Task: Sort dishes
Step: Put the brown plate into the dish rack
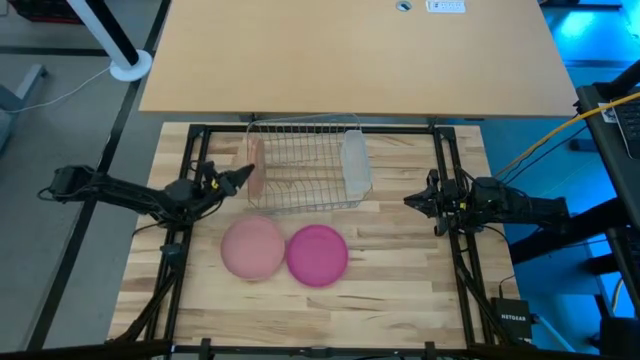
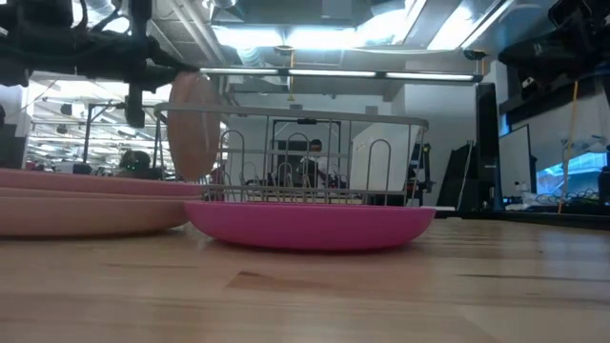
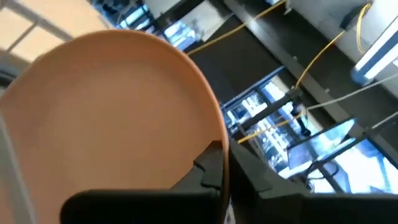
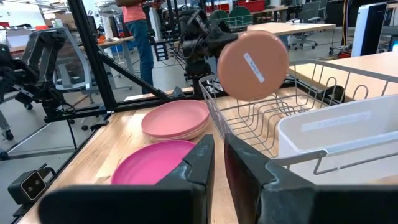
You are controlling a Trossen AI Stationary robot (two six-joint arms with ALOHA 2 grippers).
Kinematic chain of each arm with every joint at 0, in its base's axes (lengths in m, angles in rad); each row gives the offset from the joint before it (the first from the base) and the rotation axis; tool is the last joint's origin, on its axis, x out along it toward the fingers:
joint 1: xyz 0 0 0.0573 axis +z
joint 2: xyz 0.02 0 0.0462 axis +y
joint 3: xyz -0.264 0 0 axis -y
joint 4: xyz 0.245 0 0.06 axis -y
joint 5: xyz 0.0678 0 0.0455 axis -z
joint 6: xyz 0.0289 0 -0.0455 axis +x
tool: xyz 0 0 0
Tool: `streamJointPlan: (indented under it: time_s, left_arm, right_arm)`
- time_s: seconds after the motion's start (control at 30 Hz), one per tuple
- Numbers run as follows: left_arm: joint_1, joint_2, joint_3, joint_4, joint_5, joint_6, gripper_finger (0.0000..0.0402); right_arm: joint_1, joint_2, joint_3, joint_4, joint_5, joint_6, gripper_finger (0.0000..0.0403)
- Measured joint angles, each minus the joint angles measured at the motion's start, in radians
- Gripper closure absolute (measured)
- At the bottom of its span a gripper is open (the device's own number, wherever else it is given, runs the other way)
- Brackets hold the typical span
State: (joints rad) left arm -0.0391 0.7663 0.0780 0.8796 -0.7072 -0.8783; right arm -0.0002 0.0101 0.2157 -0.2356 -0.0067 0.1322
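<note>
A tan-orange plate [image 1: 256, 170] stands on edge at the left end of the wire rack [image 1: 305, 165], with my left gripper [image 1: 244, 176] shut on it. The right wrist view shows the plate's round face [image 4: 252, 65] over the rack's end wires; whether it rests in the rack I cannot tell. A translucent bin [image 1: 355, 165] lies at the rack's right end. On the wood nearer the front, a stack of pale pink plates [image 1: 252, 247] and a magenta plate [image 1: 317, 255] lie flat, side by side. My right gripper [image 1: 410, 200] waits slightly open to the right of the rack. My left gripper pinches the tan-orange plate's rim [image 3: 214, 134] between its two fingers, on the side toward the table's left. The fingers [image 3: 208, 171] come roughly level from the left. The plate stands upright on edge in the hold, its face turned along the rack.
A black frame's rails [image 1: 185, 215] run along both sides of the wooden top. A large tan board [image 1: 350, 50] lies beyond the rack. Bare wood lies in front of the flat plates. A person [image 4: 134, 25] stands in the room beyond.
</note>
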Motion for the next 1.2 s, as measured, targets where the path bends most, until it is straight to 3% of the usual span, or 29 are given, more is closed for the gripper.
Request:
streamJointPlan:
  time_s: [0.43, 0.87, 1.2]
  left_arm:
    - [-0.001, 0.008, 0.0, -0.011, 0.004, -0.027, 0.0386]
    - [0.016, 0.008, 0.0, -0.01, 0.005, 0.104, 0.0381]
    - [0.016, 0.008, 0.0, -0.012, -0.004, 0.213, 0.0263]
  right_arm:
    - [0.0, 0.0, 0.0, 0.0, 0.0, 0.0, 0.0358]
    - [0.0, 0.0, 0.0, 0.0, -0.002, 0.0, 0.0358]
    - [0.0, 0.0, 0.0, 0.0, -0.003, 0.0, 0.0358]
